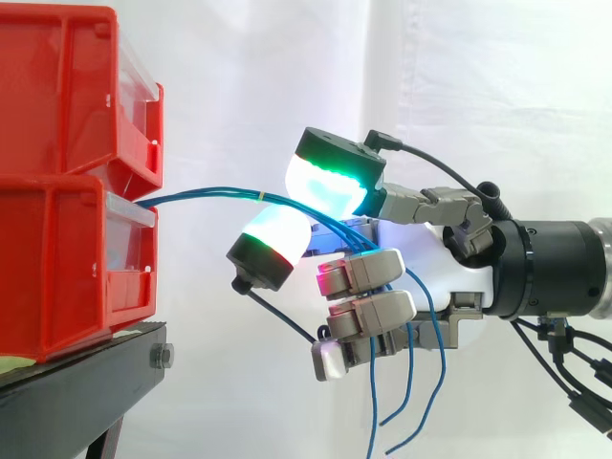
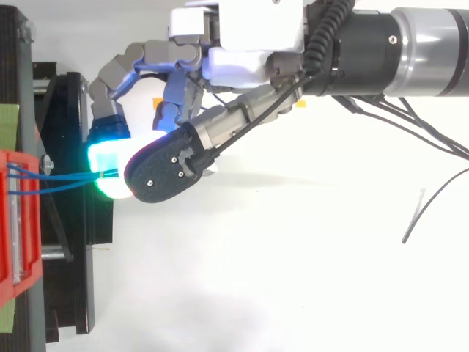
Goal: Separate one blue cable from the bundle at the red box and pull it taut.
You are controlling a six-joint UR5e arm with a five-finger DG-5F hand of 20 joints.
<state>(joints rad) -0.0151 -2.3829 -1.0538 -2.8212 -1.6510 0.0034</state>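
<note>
Two red bins (image 1: 67, 191) sit stacked at the left end of the black stand (image 1: 76, 382). From the front edge of the lower one, blue cables (image 1: 210, 196) run across to the robot hand (image 1: 449, 258) and pass between two glowing pads (image 1: 330, 186) (one above, one below) that pinch them. Their loose ends dangle beneath the curled fingers.

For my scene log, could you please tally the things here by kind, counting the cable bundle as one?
red bins: 2, upper and lower
blue cable bundle: 1
black stand: 1
robot hand: 1
total: 5
</note>
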